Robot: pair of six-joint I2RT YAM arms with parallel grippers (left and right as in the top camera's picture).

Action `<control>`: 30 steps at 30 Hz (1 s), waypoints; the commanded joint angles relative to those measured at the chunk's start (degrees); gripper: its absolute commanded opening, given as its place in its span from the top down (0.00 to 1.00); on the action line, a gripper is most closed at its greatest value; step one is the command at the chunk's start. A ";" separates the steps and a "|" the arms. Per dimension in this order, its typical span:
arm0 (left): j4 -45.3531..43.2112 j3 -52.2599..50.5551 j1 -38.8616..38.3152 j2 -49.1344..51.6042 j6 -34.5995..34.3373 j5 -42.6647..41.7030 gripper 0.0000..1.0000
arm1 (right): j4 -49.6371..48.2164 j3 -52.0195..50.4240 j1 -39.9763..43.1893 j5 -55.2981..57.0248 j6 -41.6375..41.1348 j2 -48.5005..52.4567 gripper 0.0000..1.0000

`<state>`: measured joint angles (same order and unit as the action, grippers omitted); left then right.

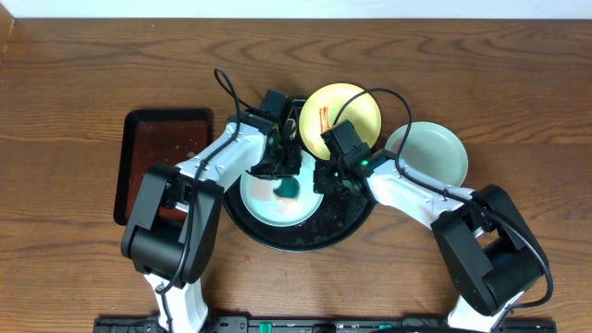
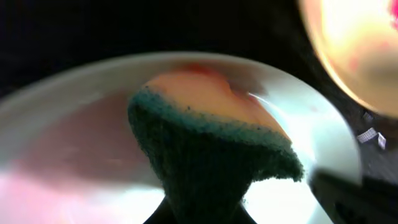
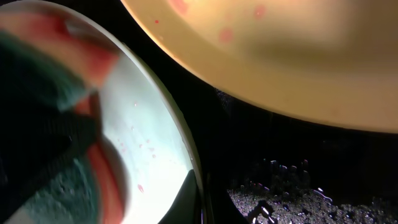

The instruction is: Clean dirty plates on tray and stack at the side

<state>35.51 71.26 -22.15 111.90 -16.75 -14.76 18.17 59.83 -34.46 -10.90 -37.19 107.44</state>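
A pale mint plate (image 1: 268, 205) with faint red specks lies in the round black tray (image 1: 305, 239). My left gripper (image 1: 288, 178) is shut on a green and orange sponge (image 1: 289, 190) that presses on this plate; in the left wrist view the sponge (image 2: 205, 149) fills the middle over the plate (image 2: 68, 137). My right gripper (image 1: 323, 178) is shut on the plate's right rim (image 3: 198, 186). A yellow plate (image 1: 344, 113) with red streaks sits at the tray's back edge. A second mint plate (image 1: 430, 153) lies on the table to the right.
A smaller rectangular black tray (image 1: 159, 157) lies at the left on the wooden table (image 1: 74, 92). The round tray's floor is wet and speckled (image 3: 292, 193). The yellow plate (image 3: 280, 56) sits close behind my right gripper. Both arms crowd the tray's middle.
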 commanded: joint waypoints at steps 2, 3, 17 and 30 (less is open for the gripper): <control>1.49 1.46 2.60 1.51 -2.43 14.88 0.92 | 0.72 -0.11 -0.15 1.46 0.00 1.44 0.99; 2.75 2.40 3.21 1.46 -2.43 16.22 0.93 | 0.72 -0.11 -0.15 1.46 -0.02 1.44 0.99; 20.22 13.18 10.60 -2.45 -2.36 18.23 0.93 | 1.77 0.50 -0.15 1.18 0.04 0.59 0.99; 22.82 12.98 10.78 -4.52 -1.99 16.94 0.93 | 14.58 3.13 -2.03 15.26 7.50 -12.74 0.99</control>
<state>58.30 83.29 -11.40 108.42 -18.22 1.89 31.48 61.39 -34.70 -4.54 -32.34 99.48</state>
